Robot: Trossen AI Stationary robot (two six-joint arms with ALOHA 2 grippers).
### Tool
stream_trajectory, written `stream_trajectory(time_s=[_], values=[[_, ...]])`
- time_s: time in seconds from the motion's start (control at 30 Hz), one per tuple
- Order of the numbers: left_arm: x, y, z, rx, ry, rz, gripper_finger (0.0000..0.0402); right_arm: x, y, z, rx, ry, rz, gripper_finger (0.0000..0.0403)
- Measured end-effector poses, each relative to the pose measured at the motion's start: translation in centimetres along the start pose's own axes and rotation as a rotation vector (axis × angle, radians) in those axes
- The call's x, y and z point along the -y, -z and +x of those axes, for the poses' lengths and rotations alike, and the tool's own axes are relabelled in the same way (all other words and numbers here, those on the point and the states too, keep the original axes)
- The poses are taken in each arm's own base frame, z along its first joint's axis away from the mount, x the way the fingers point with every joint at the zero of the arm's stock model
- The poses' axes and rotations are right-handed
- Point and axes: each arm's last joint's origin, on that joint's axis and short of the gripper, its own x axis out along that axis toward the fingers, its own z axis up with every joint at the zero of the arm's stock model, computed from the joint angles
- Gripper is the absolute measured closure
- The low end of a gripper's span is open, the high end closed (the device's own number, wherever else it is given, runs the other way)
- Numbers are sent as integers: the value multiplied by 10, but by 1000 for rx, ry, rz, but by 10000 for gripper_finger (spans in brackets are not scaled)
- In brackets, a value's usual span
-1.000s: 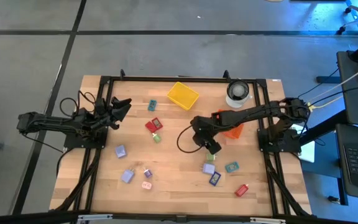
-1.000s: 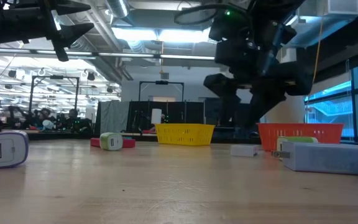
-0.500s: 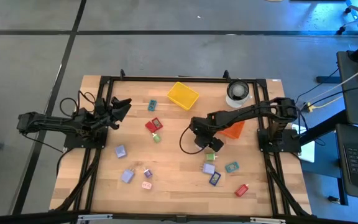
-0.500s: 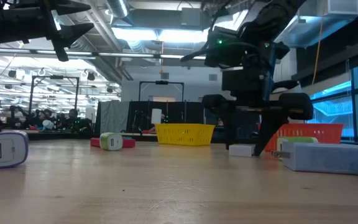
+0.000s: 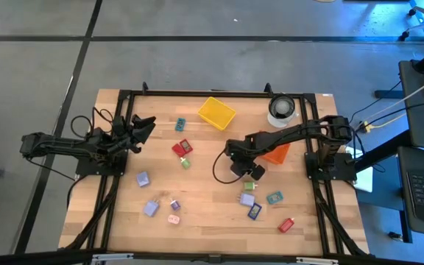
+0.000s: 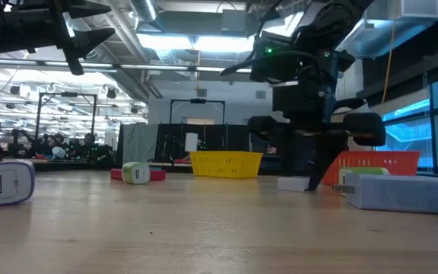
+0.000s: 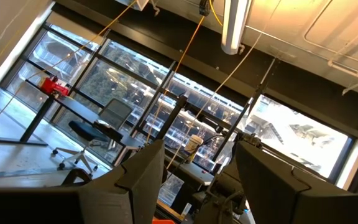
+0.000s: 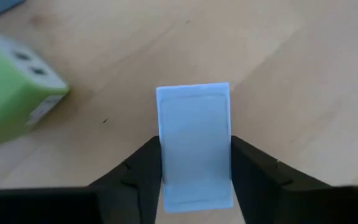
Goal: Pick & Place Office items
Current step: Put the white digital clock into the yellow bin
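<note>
right gripper [image 8: 194,186]: fingers [image 8: 138,171] pressed against both long sides of a white block [image 8: 194,140] lying flat on the table [image 5: 205,199], right of centre (green piece [image 8: 11,87] just beside) | orange bin [image 5: 274,153] near, toward the right edge | left gripper [image 5: 144,126]: fingers partly apart, holding nothing, raised near the left edge

Beside the white block [image 8: 194,143], a blurred green block [image 8: 14,87] is cut off at the edge.
</note>
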Motion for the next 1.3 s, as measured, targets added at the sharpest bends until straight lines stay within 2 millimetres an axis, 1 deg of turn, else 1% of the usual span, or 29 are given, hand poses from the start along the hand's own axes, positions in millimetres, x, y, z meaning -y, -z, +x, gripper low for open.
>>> stream_trajectory(time_s=[0.17,0.27,0.33,0.47,0.57,0.67,0.77,0.83,0.97,1.03,1.13,1.3], values=[[0,0,0,0,0,0,205,2,-2,-1,15,28,169,250],[0,0,0,0,0,0,205,2,-2,-9,18,61,221,250],[0,0,0,0,0,0,205,2,-2,-21,16,120,244,250],[0,0,0,0,0,0,205,9,-7,-53,106,275,293,250],[0,0,0,0,0,0,205,17,-13,-78,264,384,378,246],[0,0,0,0,0,0,205,27,-18,-102,468,483,533,245],[0,0,0,0,0,0,205,38,-20,-123,689,539,712,244],[0,0,0,0,2,0,205,43,-22,-134,813,565,789,243],[0,-1,0,10,-3,-3,205,50,-25,-145,962,582,811,243],[-1,-1,0,25,-36,-6,205,51,-25,-148,1006,574,837,243],[-2,-2,0,47,-82,-36,205,53,-23,-148,1020,568,897,242],[-3,-2,0,66,-124,-41,205,53,-22,-148,1023,624,998,242]])
